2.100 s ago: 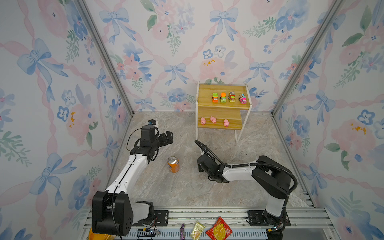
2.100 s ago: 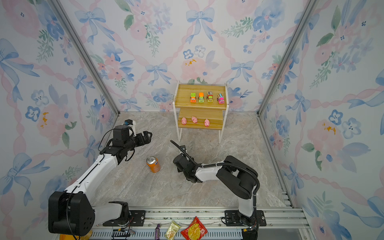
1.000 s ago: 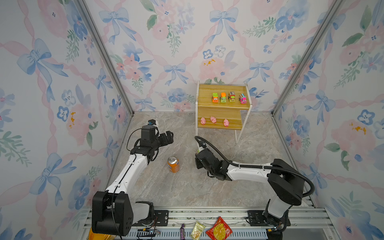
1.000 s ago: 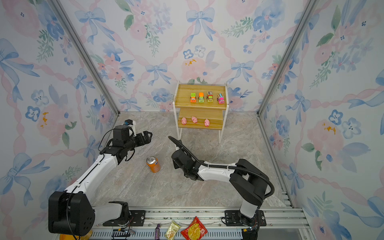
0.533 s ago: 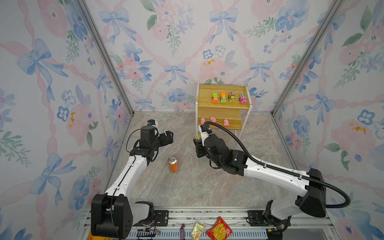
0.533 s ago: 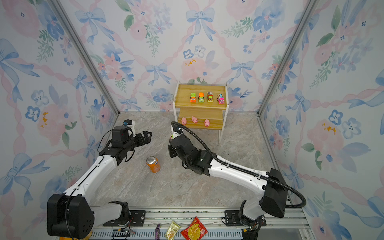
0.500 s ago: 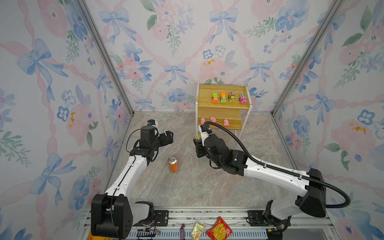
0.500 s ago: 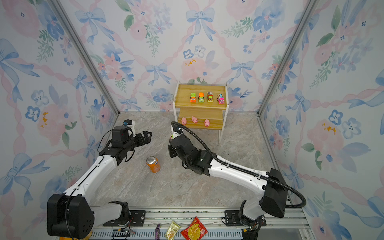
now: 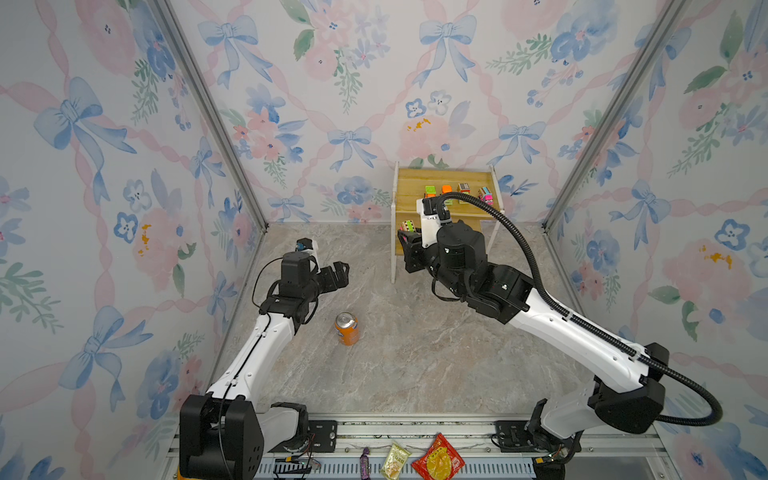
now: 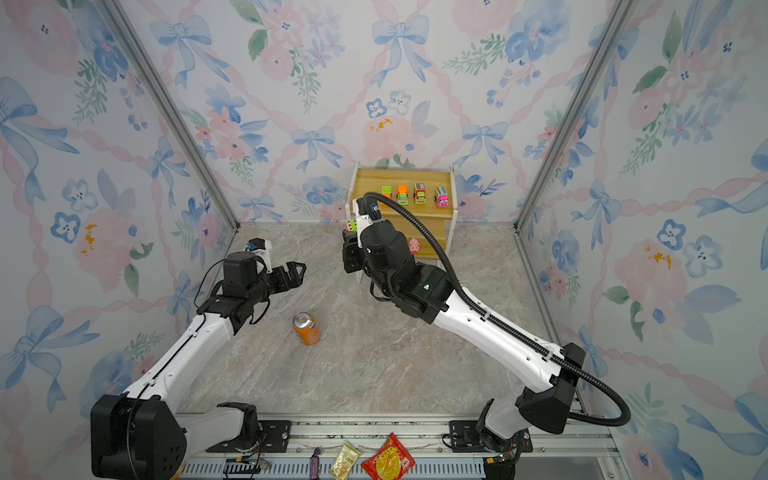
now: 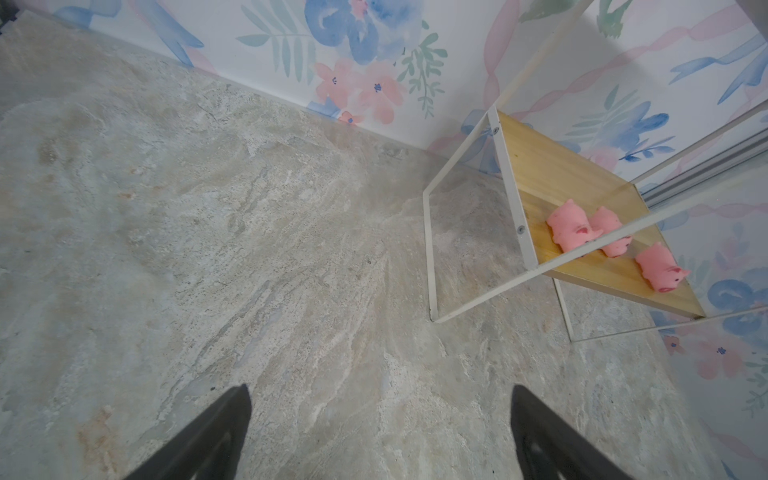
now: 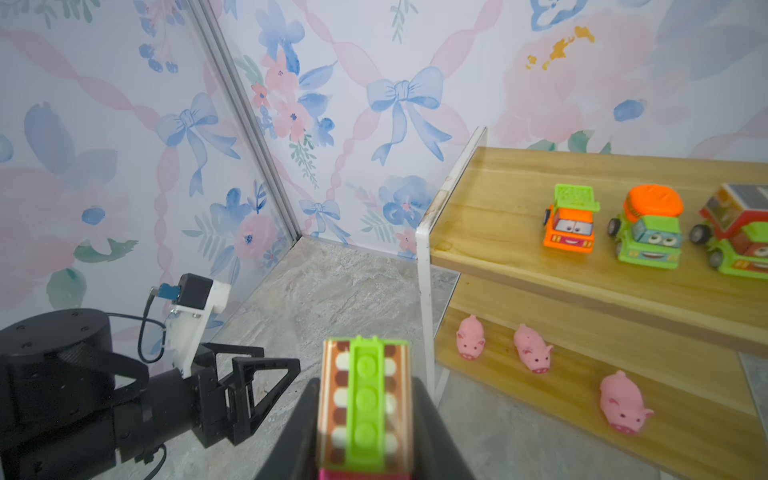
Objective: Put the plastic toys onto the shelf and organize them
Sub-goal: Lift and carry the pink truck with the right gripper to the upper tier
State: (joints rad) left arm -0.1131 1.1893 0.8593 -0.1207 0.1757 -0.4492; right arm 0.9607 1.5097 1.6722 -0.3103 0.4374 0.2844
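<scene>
- Eight plastic toys counted: seven on the shelf (image 9: 409, 178), one in the right tool (image 12: 365, 419).
- Held item: toy truck (image 12: 365, 390), with a green studded top over a brown-and-cream body and a pink base. The right tool is clamped on its two flanks, above the desk (image 9: 415, 353) and just beside the shelf's white front post (image 12: 424, 291).
- Handling, by judgement: light, stiff plastic with smooth sides that may slip. Its wheels probably roll, so a grip across the body suits it, and it should be set down level.
- Upper board (image 12: 490, 208): four trucks (image 10: 402, 194) in a row from the middle to the far end. The bare room is at the near end, and the front edge shows no lip.
- Lower board (image 12: 582, 332): three pink pigs (image 12: 533, 348), spaced apart.
- Left tool (image 9: 338, 274): spread wide, empty, above the desk and well apart from the shelf.
- Orange soda can (image 9: 346, 328): on the desk, clear of the route.
</scene>
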